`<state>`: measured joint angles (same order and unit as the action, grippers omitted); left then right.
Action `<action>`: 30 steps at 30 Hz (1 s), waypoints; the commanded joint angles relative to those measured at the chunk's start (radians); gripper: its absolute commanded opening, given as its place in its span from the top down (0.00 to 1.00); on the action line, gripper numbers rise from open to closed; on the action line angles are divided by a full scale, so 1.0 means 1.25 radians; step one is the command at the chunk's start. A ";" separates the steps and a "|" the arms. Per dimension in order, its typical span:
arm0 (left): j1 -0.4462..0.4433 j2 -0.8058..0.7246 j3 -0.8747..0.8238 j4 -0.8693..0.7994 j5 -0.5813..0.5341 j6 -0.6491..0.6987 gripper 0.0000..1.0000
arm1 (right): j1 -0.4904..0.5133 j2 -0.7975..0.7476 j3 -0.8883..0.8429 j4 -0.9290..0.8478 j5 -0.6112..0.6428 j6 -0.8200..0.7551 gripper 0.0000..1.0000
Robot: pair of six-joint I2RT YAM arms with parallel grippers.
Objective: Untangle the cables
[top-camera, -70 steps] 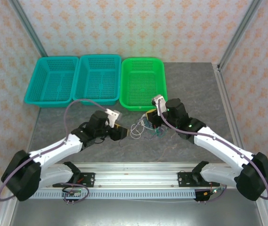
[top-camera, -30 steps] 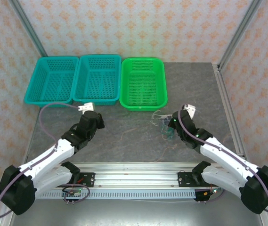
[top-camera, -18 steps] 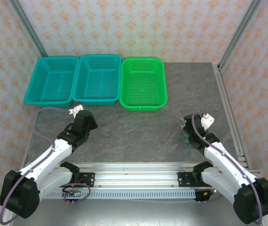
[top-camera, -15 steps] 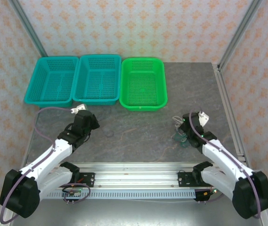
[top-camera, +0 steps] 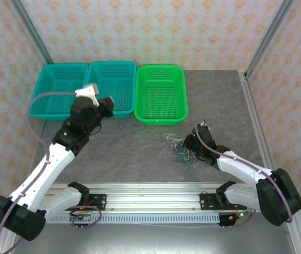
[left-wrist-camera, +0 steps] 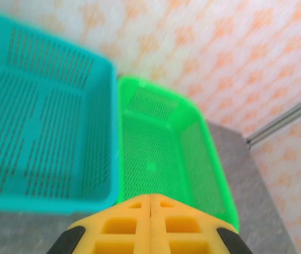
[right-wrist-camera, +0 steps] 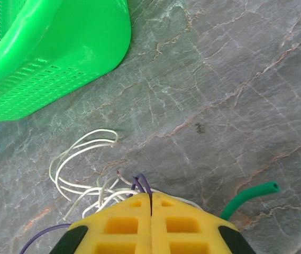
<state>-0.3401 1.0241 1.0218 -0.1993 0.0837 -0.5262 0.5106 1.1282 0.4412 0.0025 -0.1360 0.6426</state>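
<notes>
- Since half a second ago, the left hand (top-camera: 107, 104) has swung up off the surface (top-camera: 139, 148) to the near rim of the middle teal basket (top-camera: 113, 84). Its yellow fingers (left-wrist-camera: 124, 227) are pressed together, with a thin cable between them.
- Ahead of that hand lies the green basket (left-wrist-camera: 155, 153).
- Right of centre on the surface, the other cables (top-camera: 178, 148) sit in a loose knot, well apart from the left hand. White loops (right-wrist-camera: 81, 159) fan toward the green basket.
- Meanwhile the right hand (top-camera: 186, 151) has shifted inward onto the knot. It is closed on a purple strand (right-wrist-camera: 142, 185), and a green cable (right-wrist-camera: 248, 198) trails beside it. This arm is far nearer, so the left would have to travel right and down to reach the free loops.
</notes>
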 commanded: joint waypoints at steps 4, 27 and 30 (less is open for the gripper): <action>0.031 0.154 0.293 -0.133 -0.078 0.091 1.00 | 0.009 -0.003 0.005 0.054 0.006 0.024 1.00; 0.445 0.672 0.847 -0.339 -0.174 0.109 1.00 | 0.008 -0.084 -0.006 -0.004 0.027 0.028 1.00; 0.491 0.689 0.762 -0.332 -0.159 0.076 0.94 | 0.009 -0.119 -0.022 -0.018 0.027 0.038 1.00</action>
<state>0.2260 1.8641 2.0331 -0.5602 -0.0883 -0.3843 0.5148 1.0180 0.4362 0.0120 -0.1276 0.6689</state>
